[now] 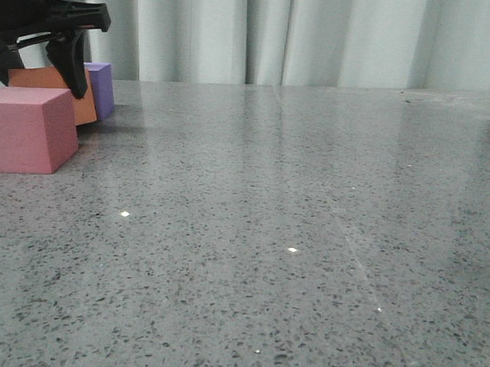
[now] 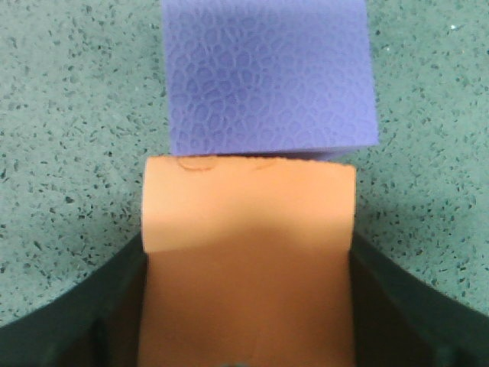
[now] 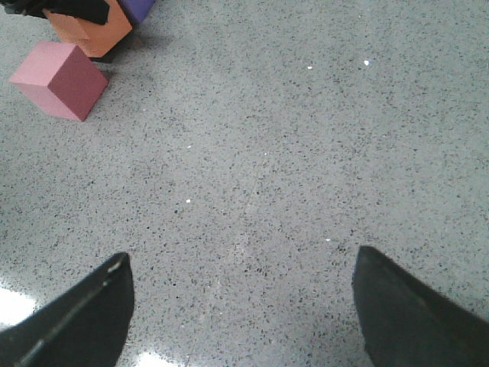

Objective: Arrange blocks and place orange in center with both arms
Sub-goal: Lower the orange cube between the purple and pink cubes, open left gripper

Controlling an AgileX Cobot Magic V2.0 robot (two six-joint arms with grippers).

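Now, far left of the front view, the left gripper [image 1: 52, 60] is down over the orange cube [image 1: 41, 78], 1 finger [image 1: 74, 65] hanging in front of its face, and that makes sense if orange has to end up in the middle of the 3 blocks. The pink cube [image 1: 31, 129] sits nearest the camera, just in front of the orange, while the purple cube [image 1: 101, 88] peeks out behind and to the right. Moving across, the grey speckled table [image 1: 308, 234] runs open to the curtain [image 1: 314, 37]. The left wrist view fills in what the front hides: the orange cube [image 2: 248, 267] sits squarely between both fingers [image 2: 84, 321], flush against each side, so the tool looks pinched on it, and the purple cube [image 2: 267, 76] touches the orange's far edge. The right wrist view offers the wide look instead: the right gripper [image 3: 244, 306] hangs spread and empty above bare table, well apart from the cluster, with the pink cube [image 3: 59, 79] standing right by the orange [image 3: 92, 30]; whether orange is lifted, I cannot tell.
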